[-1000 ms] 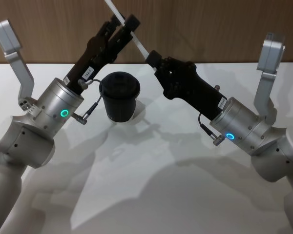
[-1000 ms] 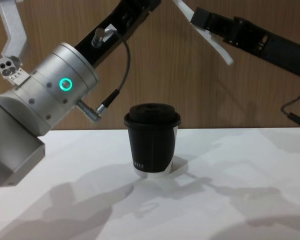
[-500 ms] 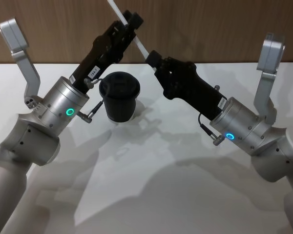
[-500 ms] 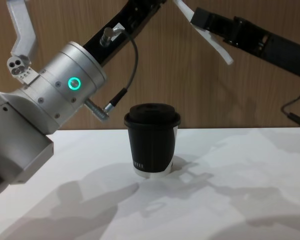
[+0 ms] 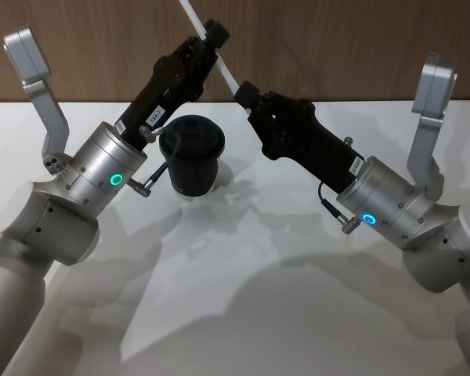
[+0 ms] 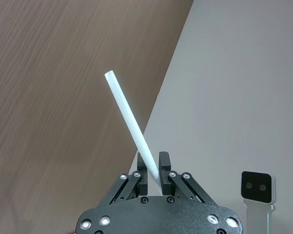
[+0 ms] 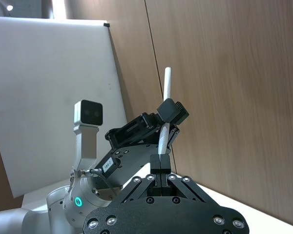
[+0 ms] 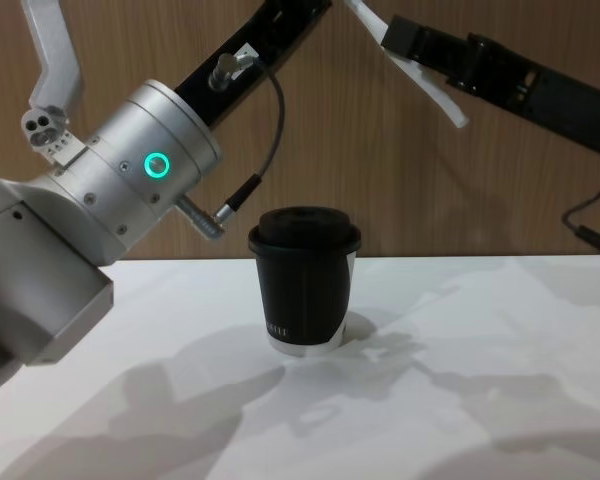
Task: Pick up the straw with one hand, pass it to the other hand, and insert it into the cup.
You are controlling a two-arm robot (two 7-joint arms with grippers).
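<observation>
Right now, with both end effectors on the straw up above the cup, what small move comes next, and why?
Probably close the left end effector: it still looks partly open around the straw, so it can't yet carry it alone to the cup.

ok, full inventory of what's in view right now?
long thin white straw: 1, white, in the air above the cup, spanning both grippers
black paper cup with domed lid: 1, black with a pale base rim, upright on the table between the two arms
flat table top: 1, white, under the cup and arms
wood-panel wall: 1, brown, behind the table
left gripper: 1, black, raised above the cup, fingers partly open around the straw partway along
right gripper: 1, black, raised to the cup's right, fingers shut on the straw's lower end
</observation>
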